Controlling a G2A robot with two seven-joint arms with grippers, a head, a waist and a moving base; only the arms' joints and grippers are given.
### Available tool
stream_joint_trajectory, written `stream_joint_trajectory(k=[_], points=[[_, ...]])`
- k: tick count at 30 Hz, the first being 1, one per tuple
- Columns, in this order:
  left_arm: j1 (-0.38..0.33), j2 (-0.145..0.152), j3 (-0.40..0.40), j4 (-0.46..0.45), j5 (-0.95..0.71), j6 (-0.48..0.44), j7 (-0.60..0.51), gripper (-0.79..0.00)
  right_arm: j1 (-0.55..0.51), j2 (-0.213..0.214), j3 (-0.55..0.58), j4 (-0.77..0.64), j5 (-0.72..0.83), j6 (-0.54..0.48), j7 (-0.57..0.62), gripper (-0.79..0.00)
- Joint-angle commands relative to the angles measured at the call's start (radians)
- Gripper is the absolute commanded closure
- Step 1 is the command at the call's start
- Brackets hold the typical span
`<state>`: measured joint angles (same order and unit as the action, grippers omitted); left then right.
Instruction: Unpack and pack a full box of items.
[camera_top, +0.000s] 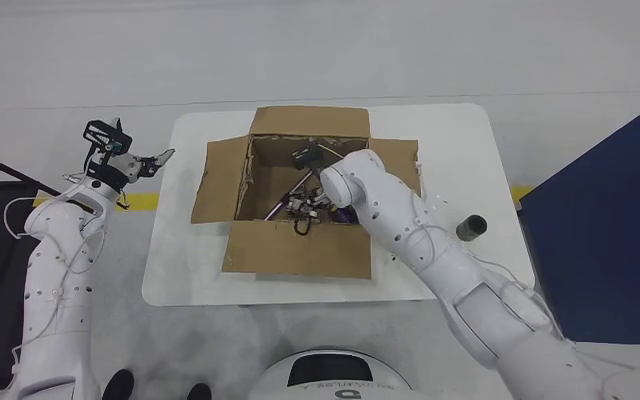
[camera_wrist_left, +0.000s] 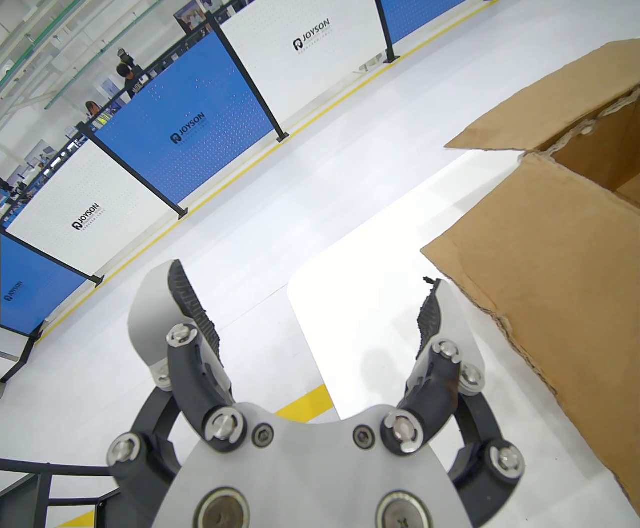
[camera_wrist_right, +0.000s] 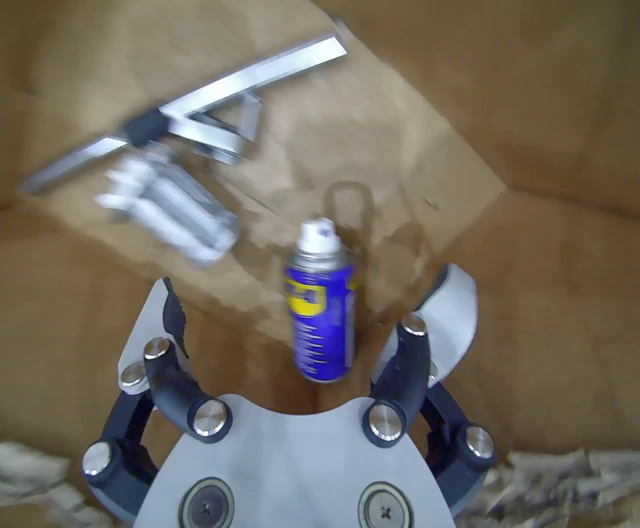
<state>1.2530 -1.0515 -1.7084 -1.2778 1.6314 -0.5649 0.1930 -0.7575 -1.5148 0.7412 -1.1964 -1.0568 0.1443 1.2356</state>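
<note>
Unpacking: my right end effector (camera_wrist_right: 309, 282) hangs open inside the box (camera_top: 300, 250) over the spray can (camera_wrist_right: 320, 310); next I must close on it. Left end effector (camera_wrist_left: 303, 275) open beside box

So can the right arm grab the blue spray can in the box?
Probably yes. The right gripper is open inside the box, and the blue spray can sits right in front of it with nothing covering it.
</note>
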Motion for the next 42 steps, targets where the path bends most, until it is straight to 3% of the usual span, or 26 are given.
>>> stream_joint_trajectory(k=[1,16,19,20,25,30,42], points=[[0.000,0.000,0.000,0.000,0.000,0.000,0.000,-0.785,0.007,0.000,0.000,0.023,0.000,0.001,0.002,-0.785],[0.000,0.000,0.000,0.000,0.000,0.000,0.000,-0.785,0.007,0.001,0.036,0.075,0.058,-0.035,-0.020,-0.785],[0.000,0.000,0.000,0.000,0.000,0.000,0.000,-0.785,0.005,0.002,0.046,0.081,0.066,-0.034,-0.013,-0.566],[0.000,0.000,0.000,0.000,0.000,0.000,0.000,-0.785,0.003,0.002,0.049,0.079,0.066,-0.035,-0.010,-0.391],[0.000,0.000,0.000,0.000,0.000,0.000,0.000,-0.785,0.000,0.001,0.038,0.084,0.027,0.017,0.028,-0.332],[0.000,0.000,0.000,0.000,0.000,0.000,0.000,-0.785,0.025,-0.014,0.016,0.146,-0.008,0.082,0.035,-0.326],[0.000,0.000,0.000,0.000,0.000,0.000,0.000,-0.785,0.098,-0.065,-0.033,0.329,0.022,0.099,0.033,-0.345]])
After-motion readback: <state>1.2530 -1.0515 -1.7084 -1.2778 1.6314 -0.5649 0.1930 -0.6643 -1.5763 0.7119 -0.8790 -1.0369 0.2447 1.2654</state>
